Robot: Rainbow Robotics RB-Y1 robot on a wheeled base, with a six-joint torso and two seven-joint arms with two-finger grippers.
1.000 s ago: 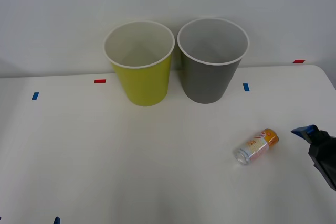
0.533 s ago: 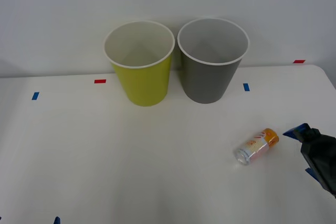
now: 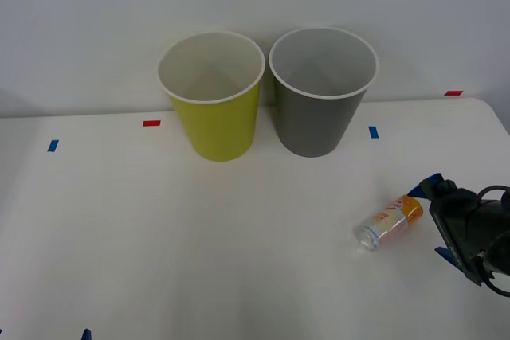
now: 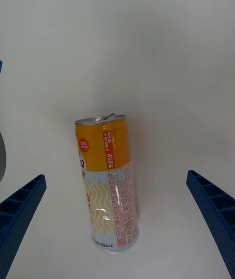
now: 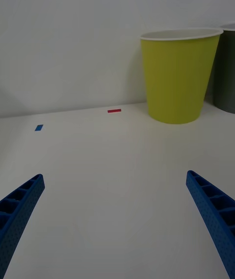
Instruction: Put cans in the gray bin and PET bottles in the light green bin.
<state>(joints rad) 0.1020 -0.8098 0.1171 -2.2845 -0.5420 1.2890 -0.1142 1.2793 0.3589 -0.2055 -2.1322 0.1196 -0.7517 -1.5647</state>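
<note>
Silvery-white with reddish print and an orange end, the can (image 3: 389, 222) (image 4: 107, 183) lies on its side on the white counter (image 3: 199, 236), near its right edge and well in front of the gray bin (image 3: 322, 91). Just beside the can's orange end sits the right end effector (image 3: 438, 216) (image 4: 117, 225), its blue fingers (image 4: 19, 213) spread wide with the can beyond their tips, untouched. The light green bin (image 3: 213, 97) (image 5: 178, 76) stands just left of the gray one by the wall, and the left end effector (image 5: 117, 225) hovers open over bare counter, facing it.
</note>
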